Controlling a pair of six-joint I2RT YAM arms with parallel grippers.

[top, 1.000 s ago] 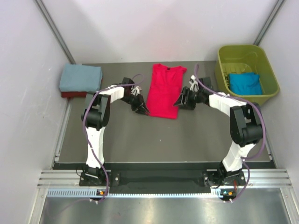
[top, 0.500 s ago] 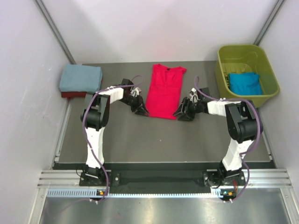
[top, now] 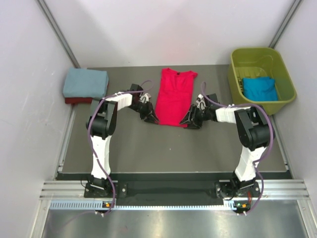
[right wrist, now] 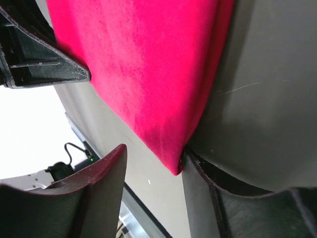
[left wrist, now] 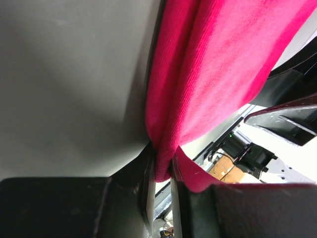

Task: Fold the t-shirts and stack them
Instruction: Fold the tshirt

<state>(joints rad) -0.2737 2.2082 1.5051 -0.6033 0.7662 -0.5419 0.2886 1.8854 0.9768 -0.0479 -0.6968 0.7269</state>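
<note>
step: crosswise fold of the red shirt (top: 173,96), by the look of it; it already lies as a long narrow strip, and both grippers are at its near corners.
next move: likely the right gripper has to close on its corner, then both lift together and carry the near hem up to the collar end; uneven lift would skew the fold.
table (top: 148,144): dark grey; carries all the shirts and the tub.
tub (top: 237,57): olive green, far right corner, well apart from the grippers.
red shirt: table centre, collar far, hem near, flat between the two arms.
blue-grey shirt (top: 85,82): folded, far left, lying on top of the dark red shirt (top: 77,100); the stack so far.
bright blue shirt (top: 260,88): bunched inside the tub, not yet folded.
left gripper (top: 151,118): at the near-left corner; fingers (left wrist: 133,183) pinched tight on the red cloth.
right gripper (top: 189,120): at the near-right corner; fingers (right wrist: 99,188) spread, corner tip touching one finger, not clamped.
</note>
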